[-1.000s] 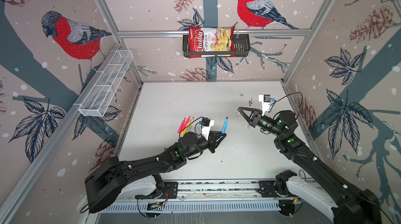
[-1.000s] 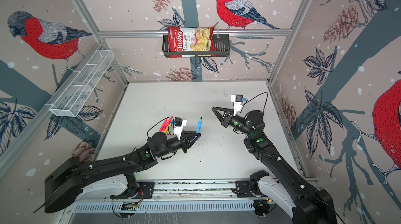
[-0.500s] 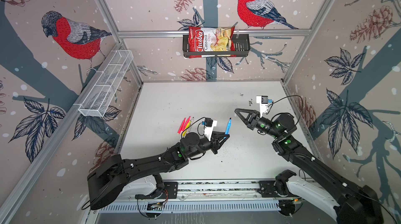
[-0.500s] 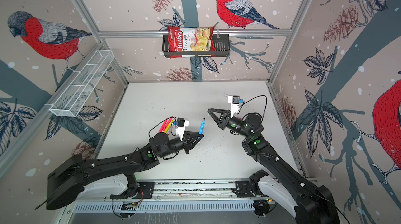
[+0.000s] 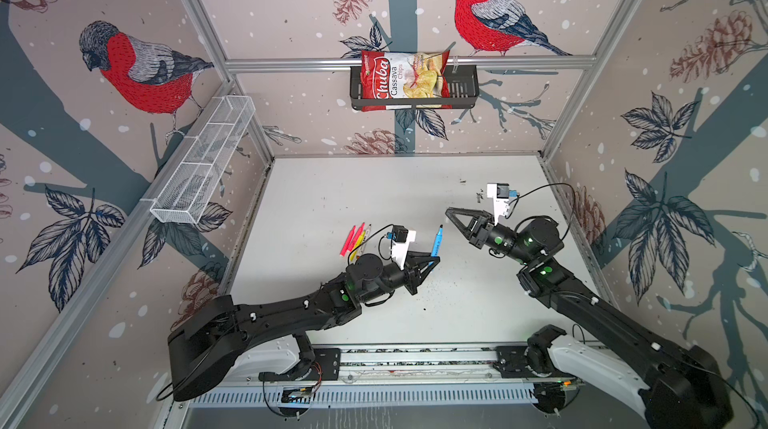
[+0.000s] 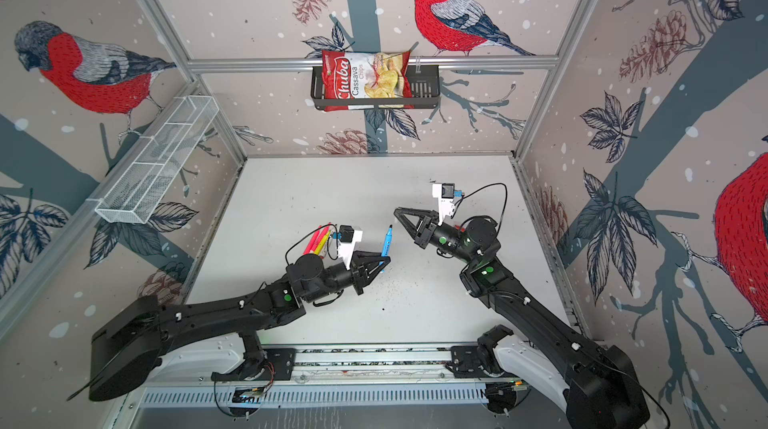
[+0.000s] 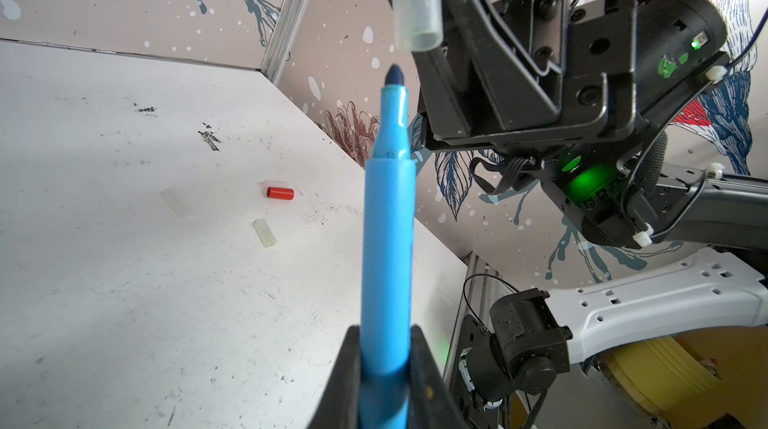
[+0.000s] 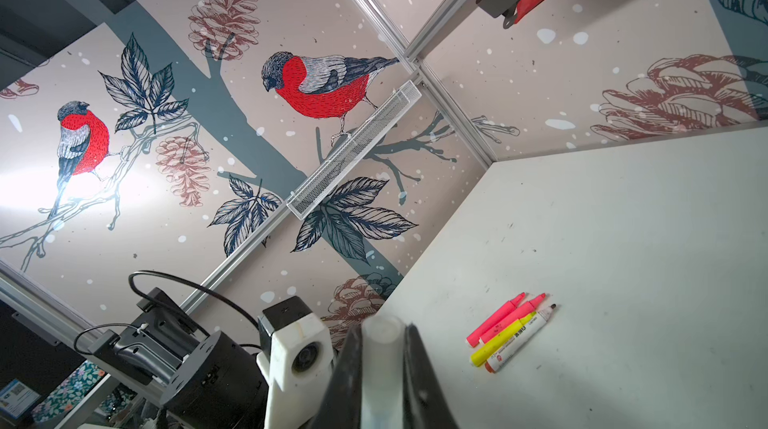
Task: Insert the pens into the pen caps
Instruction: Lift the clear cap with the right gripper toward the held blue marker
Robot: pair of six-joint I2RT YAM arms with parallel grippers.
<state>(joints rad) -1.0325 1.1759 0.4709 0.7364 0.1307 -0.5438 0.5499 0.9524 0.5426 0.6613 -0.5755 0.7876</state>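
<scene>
My left gripper is shut on the lower barrel of a blue pen, which stands nearly upright with its dark tip up, above the table's middle. In the left wrist view the blue pen rises from between the fingers of the left gripper. My right gripper is shut on a translucent cap. That cap hangs just above the pen tip, a little to one side, open end towards it. Two pink pens, a yellow pen and a white pen lie together at the table's left.
A red cap and three translucent caps lie loose on the white table. A black basket with a chips bag hangs on the back wall. A white mesh tray is fixed to the left wall.
My right gripper has moved left with the cap, towards the blue pen. My left gripper has shifted the pen slightly right, so pen tip and cap are closer.
</scene>
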